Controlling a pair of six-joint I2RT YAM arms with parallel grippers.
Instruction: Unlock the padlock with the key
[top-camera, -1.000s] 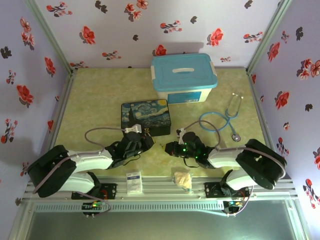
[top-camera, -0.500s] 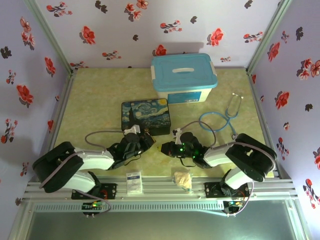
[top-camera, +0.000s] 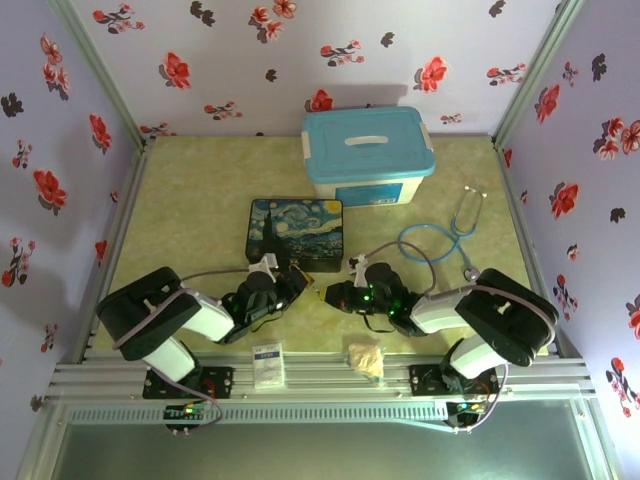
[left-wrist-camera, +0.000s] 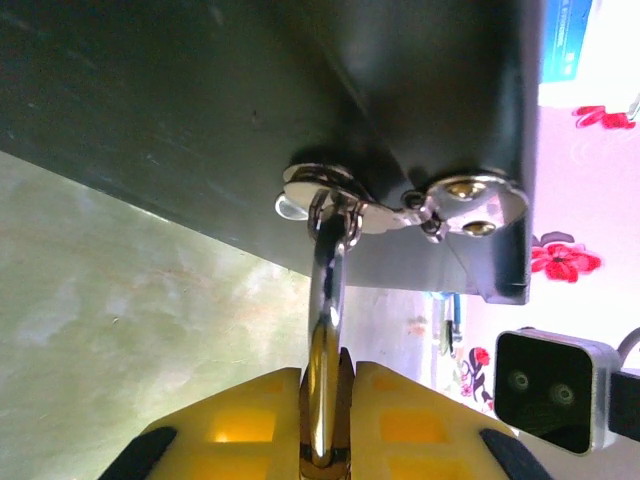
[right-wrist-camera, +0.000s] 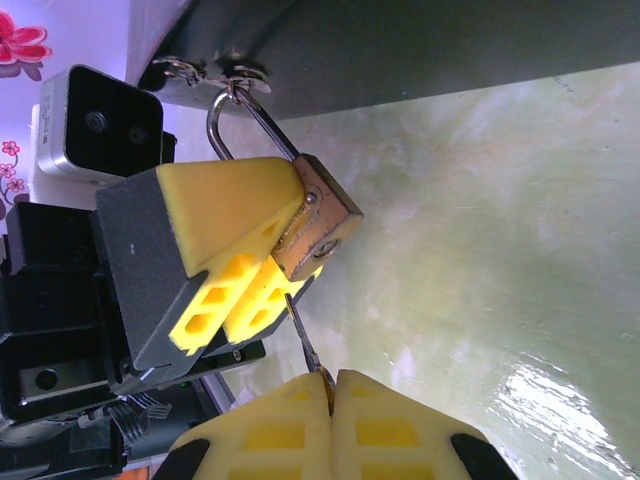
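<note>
While padlock (right-wrist-camera: 320, 225) hangs on box (top-camera: 295, 228), stethoscope (top-camera: 471, 274) lies apart.

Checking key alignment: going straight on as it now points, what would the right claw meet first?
Likely the padlock, held by the left claw; the key in the right claw points at its base; depth unclear.

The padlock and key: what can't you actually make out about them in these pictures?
- Keyhole: right wrist view; the padlock's keyhole end shows past the left gripper's yellow finger and the key's tip is outside it, but how far off cannot be told.
- Key's head: same view, buried in the shut right gripper.
- Padlock body: left wrist view, squeezed between the fingers and cut by the bottom edge.
- Top view: padlock and key too small, between the grippers.
</note>
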